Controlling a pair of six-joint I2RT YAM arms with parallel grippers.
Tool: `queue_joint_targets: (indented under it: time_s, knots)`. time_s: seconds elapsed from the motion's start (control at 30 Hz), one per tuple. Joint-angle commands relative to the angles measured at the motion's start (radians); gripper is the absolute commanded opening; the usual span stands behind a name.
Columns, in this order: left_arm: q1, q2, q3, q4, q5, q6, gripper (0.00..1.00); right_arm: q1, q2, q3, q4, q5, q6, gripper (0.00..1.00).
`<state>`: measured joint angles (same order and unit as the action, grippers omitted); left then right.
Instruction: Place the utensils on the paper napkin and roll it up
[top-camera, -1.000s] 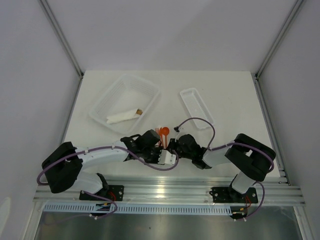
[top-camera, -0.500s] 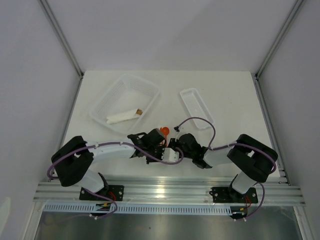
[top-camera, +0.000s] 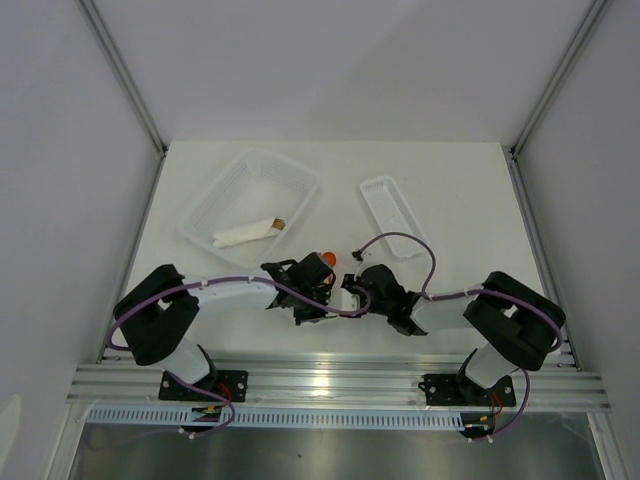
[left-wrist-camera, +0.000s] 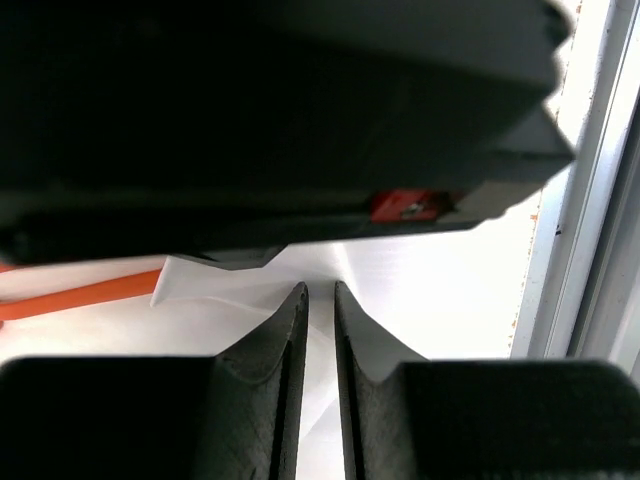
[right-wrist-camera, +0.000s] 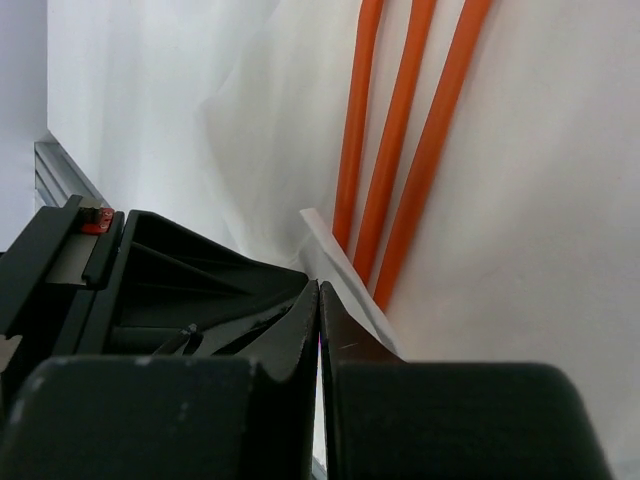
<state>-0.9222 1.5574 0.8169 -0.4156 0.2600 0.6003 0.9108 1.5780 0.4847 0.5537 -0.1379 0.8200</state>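
Three orange-red utensils (right-wrist-camera: 400, 150) lie side by side on the white paper napkin (right-wrist-camera: 250, 130). In the top view only an orange tip (top-camera: 326, 259) shows beyond the two grippers, which meet over the napkin and hide it. My left gripper (top-camera: 323, 299) is closed to a narrow slit (left-wrist-camera: 320, 300) with a fold of napkin (left-wrist-camera: 250, 300) in it; an orange handle (left-wrist-camera: 80, 298) shows at its left. My right gripper (top-camera: 346, 291) is shut (right-wrist-camera: 319, 290) at the napkin's raised corner (right-wrist-camera: 335, 255), just short of the handle ends.
A clear plastic basket (top-camera: 205, 205) at the back left holds a white paper roll with a brown tip (top-camera: 248, 232). A small clear tray (top-camera: 392, 215) lies at the back right. An aluminium rail (top-camera: 340, 380) runs along the near edge; its side shows in the left wrist view (left-wrist-camera: 590, 200).
My left gripper has turned a little and closed further. The utensils are more covered; only the orange tip still shows from above.
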Motion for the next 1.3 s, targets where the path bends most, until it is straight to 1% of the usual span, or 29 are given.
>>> queue_joint_targets:
  time_s: [0.0, 0.27, 0.37, 0.4, 0.47, 0.5, 0.53, 0.6, 0.67, 0.87, 0.97, 1.13, 1.2, 1.27]
  knots:
    - [0.013, 0.027, 0.018, -0.022, -0.011, -0.014, 0.20, -0.004, -0.052, 0.005, 0.000, 0.011, 0.011, 0.00]
    - [0.013, 0.032, 0.025, -0.009, -0.005, 0.021, 0.20, -0.039, -0.160, 0.003, -0.101, 0.050, 0.033, 0.00]
    - [0.013, 0.029, 0.024, 0.000, 0.002, 0.026, 0.20, -0.058, -0.249, 0.002, -0.185, 0.083, 0.050, 0.01]
    - [0.013, 0.027, 0.022, 0.004, 0.005, 0.026, 0.20, -0.069, -0.278, 0.000, -0.258, 0.130, 0.060, 0.02]
    - [0.013, 0.026, 0.024, 0.005, 0.011, 0.032, 0.20, -0.078, -0.369, -0.011, -0.334, 0.196, 0.088, 0.03]
    - [0.013, 0.024, 0.022, 0.006, 0.012, 0.033, 0.20, -0.087, -0.400, -0.017, -0.406, 0.254, 0.099, 0.03]
    - [0.013, 0.023, 0.021, 0.008, 0.012, 0.036, 0.20, -0.090, -0.452, -0.023, -0.438, 0.282, 0.106, 0.03]
    - [0.013, 0.023, 0.015, 0.012, 0.012, 0.038, 0.20, -0.102, -0.490, -0.050, -0.492, 0.320, 0.123, 0.03]
    - [0.013, 0.026, 0.014, 0.012, 0.015, 0.038, 0.20, -0.131, -0.518, -0.076, -0.498, 0.322, 0.123, 0.03]
    - [0.014, 0.033, 0.001, 0.031, -0.001, 0.035, 0.21, -0.145, -0.487, -0.083, -0.512, 0.322, 0.136, 0.02]
    - [0.014, 0.030, 0.010, 0.023, 0.001, 0.030, 0.21, -0.151, -0.484, -0.089, -0.526, 0.351, 0.148, 0.00]
    - [0.014, 0.033, 0.022, 0.017, 0.008, 0.036, 0.21, -0.164, -0.475, -0.103, -0.551, 0.399, 0.168, 0.00]
    - [0.014, 0.033, 0.021, 0.018, 0.008, 0.038, 0.21, -0.171, -0.441, -0.132, -0.528, 0.380, 0.179, 0.00]
    - [0.014, 0.033, 0.022, 0.018, 0.008, 0.038, 0.21, -0.182, -0.406, -0.152, -0.454, 0.333, 0.197, 0.00]
